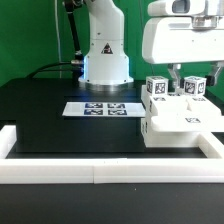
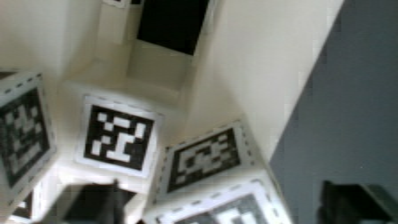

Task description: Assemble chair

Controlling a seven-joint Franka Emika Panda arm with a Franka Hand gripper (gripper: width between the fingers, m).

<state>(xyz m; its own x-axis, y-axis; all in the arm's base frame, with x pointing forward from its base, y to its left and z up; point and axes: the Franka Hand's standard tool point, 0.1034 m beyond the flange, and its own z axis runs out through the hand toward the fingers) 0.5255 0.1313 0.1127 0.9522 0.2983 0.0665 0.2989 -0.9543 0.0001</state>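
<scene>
The black table carries the chair, a chunky white cluster of blocks sitting at about four o'clock in the exterior view, set a little back from the long white rail that borders the table's near edge. Two short posts with black-and-white tags stand on top of the chair's flat slab, one toward ten o'clock of the slab and one toward two o'clock.

The gripper hangs from the arm's white head at about two o'clock in that view, reaching straight down around the right tagged post. Its fingers are spread on either side of a white part, but whether they touch it I cannot tell. In the wrist view the dark fingertips sit low at the edge, with several tagged white faces of the chair close under the camera.

The marker board lies flat near the table's centre, close beside the chair, in front of the arm's base.
</scene>
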